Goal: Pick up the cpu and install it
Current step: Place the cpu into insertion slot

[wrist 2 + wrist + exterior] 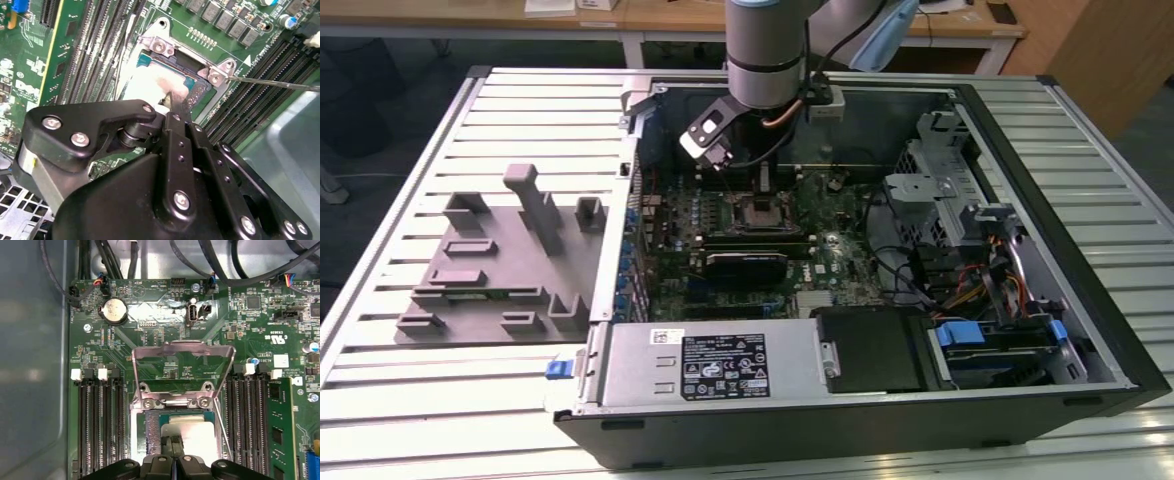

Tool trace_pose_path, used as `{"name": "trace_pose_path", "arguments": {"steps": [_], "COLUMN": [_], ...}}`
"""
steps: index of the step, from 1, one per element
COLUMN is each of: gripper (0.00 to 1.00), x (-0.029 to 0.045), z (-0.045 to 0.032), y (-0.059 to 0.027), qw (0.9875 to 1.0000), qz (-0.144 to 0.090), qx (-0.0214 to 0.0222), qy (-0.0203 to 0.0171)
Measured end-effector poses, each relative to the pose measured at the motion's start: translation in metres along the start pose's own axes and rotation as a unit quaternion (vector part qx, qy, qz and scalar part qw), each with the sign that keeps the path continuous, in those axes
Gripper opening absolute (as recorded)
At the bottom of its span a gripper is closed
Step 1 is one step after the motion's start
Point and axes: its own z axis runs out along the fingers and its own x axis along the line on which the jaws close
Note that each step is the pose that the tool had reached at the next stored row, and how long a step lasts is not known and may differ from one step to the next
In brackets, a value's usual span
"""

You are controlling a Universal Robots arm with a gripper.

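Observation:
The cpu (150,80), a silvery square chip with a green rim, lies over the open motherboard socket (754,212) inside the computer case. In the first wrist view the cpu (195,432) is below the raised metal load plate (182,344). My gripper (170,100) has its thin fingers close together on the cpu's near edge, and the black linkages hide only the near part of the chip. I cannot tell whether the chip rests flat in the socket or is held just above it. In the exterior view the gripper (724,165) hangs over the board. The gripper (173,442) tips pinch at the chip's edge.
A grey fixture tray (494,265) stands outside the case on the exterior view's left. Memory slots (100,420) flank the socket on both sides. The socket's thin lever rod (275,82) sticks out sideways. A power supply (707,365) and cable bundles (961,270) crowd the case.

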Motion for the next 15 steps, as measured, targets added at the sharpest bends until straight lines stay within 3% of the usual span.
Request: {"name": "trace_pose_path", "arguments": {"steps": [9, 15], "gripper": [0.11, 0.11], "x": [-0.0002, -0.0066], "z": [-0.0062, -0.0061], "y": [0.0007, 0.0017], "qw": [1.0000, 1.0000], "qz": [0.000, 0.000], "qx": [-0.0001, 0.0000], "qy": [0.0004, 0.0003]}}
